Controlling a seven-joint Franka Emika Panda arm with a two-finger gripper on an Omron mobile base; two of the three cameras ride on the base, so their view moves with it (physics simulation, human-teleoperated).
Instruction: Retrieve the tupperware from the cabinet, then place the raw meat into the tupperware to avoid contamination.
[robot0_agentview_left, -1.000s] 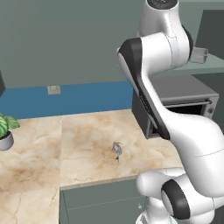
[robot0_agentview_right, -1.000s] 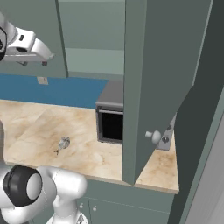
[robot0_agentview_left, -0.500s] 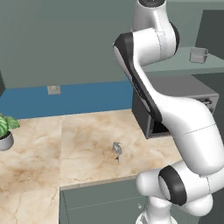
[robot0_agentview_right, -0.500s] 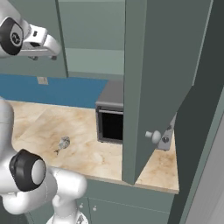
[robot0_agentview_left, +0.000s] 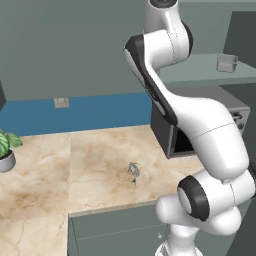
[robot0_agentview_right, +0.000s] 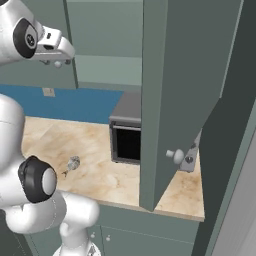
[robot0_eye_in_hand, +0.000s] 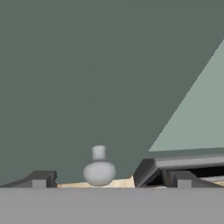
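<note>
The cabinet (robot0_agentview_right: 175, 75) hangs above the counter with its right door swung open. On its shelf (robot0_agentview_left: 195, 70) stands the tupperware (robot0_agentview_left: 226, 62), small and pale. The raw meat (robot0_agentview_left: 133, 170) lies on the marble counter to the left of the microwave, also seen in the right base view (robot0_agentview_right: 73, 162). My gripper (robot0_agentview_right: 53, 59) is raised at the closed left door, far above the meat. In the hand view the gripper (robot0_eye_in_hand: 111, 183) is open, its dark fingertips (robot0_eye_in_hand: 40, 179) wide apart with that door's round knob (robot0_eye_in_hand: 99, 168) between them, untouched.
A dark grey microwave (robot0_agentview_left: 200, 125) stands open-fronted under the cabinet. The open door's knob (robot0_agentview_right: 176, 156) juts over the counter's right end. A potted plant (robot0_agentview_left: 5, 150) sits at the far left. A wall outlet (robot0_agentview_left: 61, 102) is on the blue backsplash.
The hand has moved right, closer to the cabinet's left door. The upper arm has swung left, uncovering the tupperware on the shelf. The gripper stayed open.
</note>
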